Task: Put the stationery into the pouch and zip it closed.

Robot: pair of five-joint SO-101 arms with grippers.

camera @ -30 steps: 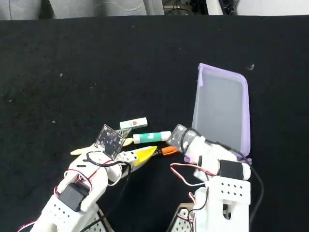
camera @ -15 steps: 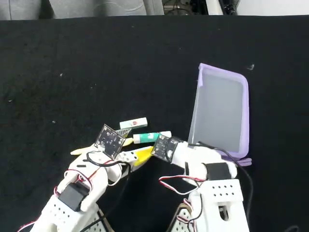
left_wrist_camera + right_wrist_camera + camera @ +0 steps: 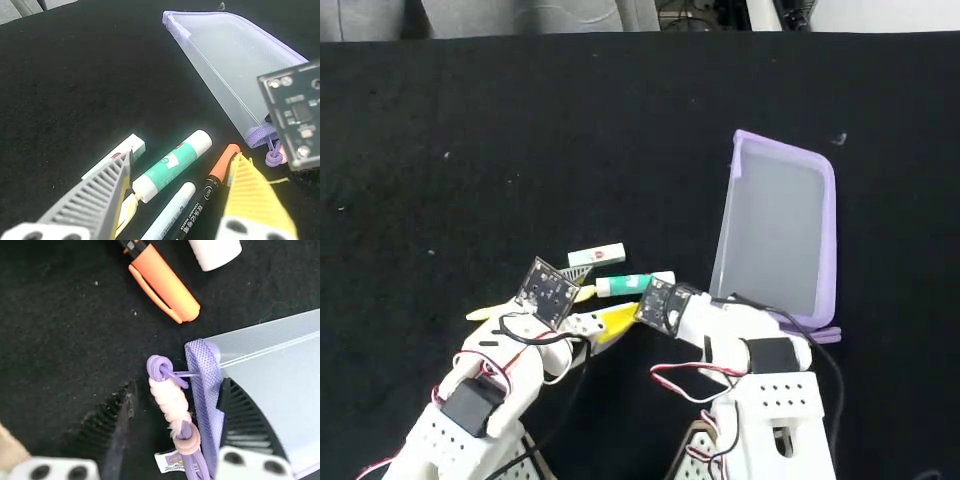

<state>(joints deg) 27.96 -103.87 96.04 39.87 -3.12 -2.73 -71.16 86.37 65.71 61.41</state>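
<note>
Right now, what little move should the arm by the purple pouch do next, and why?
Probably shut the right gripper on the zipper pull. Its jaws stand open on either side of that pull at the corner of the pouch, and the orange pen and glue stick lie outside on the table, so the pouch likely needs gripping first.

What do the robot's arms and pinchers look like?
Both arms are white blocky plastic, the left arm and right arm, with thin red, black and white wires looping out. The left gripper has one grey and one yellow ribbed finger; the right gripper has black ribbed fingers.
</note>
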